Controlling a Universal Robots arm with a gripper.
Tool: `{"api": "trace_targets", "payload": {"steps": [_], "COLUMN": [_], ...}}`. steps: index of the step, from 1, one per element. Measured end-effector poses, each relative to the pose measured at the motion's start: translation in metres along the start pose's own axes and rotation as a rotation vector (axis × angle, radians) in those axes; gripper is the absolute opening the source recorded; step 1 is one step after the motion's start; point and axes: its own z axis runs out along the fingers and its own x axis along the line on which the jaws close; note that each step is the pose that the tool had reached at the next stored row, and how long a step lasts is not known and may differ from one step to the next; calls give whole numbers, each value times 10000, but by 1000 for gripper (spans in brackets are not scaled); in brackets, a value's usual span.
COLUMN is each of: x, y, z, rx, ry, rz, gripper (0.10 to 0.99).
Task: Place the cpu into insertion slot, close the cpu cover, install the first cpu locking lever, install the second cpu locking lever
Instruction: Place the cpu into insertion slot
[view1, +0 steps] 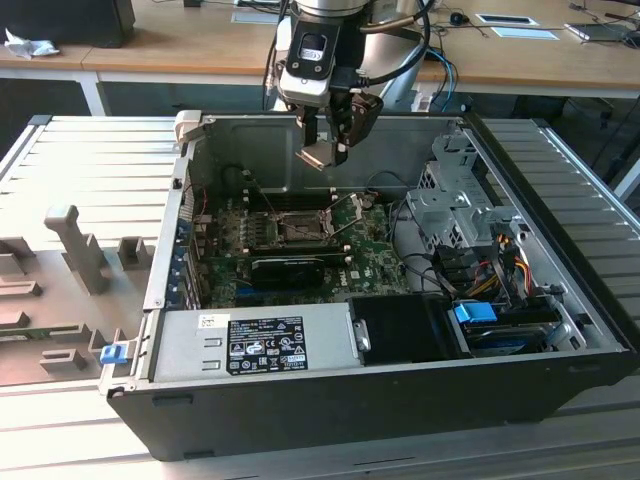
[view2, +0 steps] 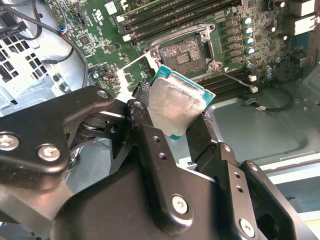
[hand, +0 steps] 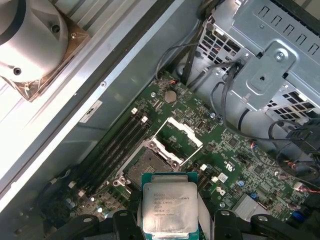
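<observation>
- Closest to me, a ribbed grey metal table (view1: 70, 150) is carrying a black computer case (view1: 300, 410), which is lying on its side with the open face up.
- Just inside the near wall, a boxy grey power supply (view1: 250, 340) with a printed label is sitting beside a black plastic block.
- Beyond it, a green motherboard (view1: 225, 255) is lying flat on the case floor, crowded with small parts. A long black card (view1: 300, 265) is standing across it.
- Just behind the card, the insertion slot (view1: 300, 228) is lying uncovered. It is a square recess in a silvery metal frame, and its dark brownish pin field is showing in the second wrist view.
- The cpu cover (hand: 177, 136), a thin silvery frame with a square cut-out, is hanging open on its hinge beside the slot.
- Above the board, near the slot and clear of it, the gripper (view1: 328, 150) is reaching down. Its black fingers (view2: 150, 130) are clamping opposite edges of the cpu (hand: 169, 210).
- The chip is flat and square with a dull brushed-metal top and a thin teal rim, and it is tilting in the exterior view.
- On the exterior view's right, a perforated steel drive cage (view1: 450, 200) is standing over bundled coloured cables.
- Farthest back, pale wooden desks (view1: 180, 45) are running across the room.
</observation>
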Motion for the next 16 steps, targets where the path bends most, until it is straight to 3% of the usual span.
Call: {"api": "trace_targets", "payload": {"steps": [9,16], "x": [0,0], "y": [0,-2], "z": [4,16], "rx": [-7,-21], "ry": [-30,-98], "rz": [348,1116], "gripper": [533,533]}}
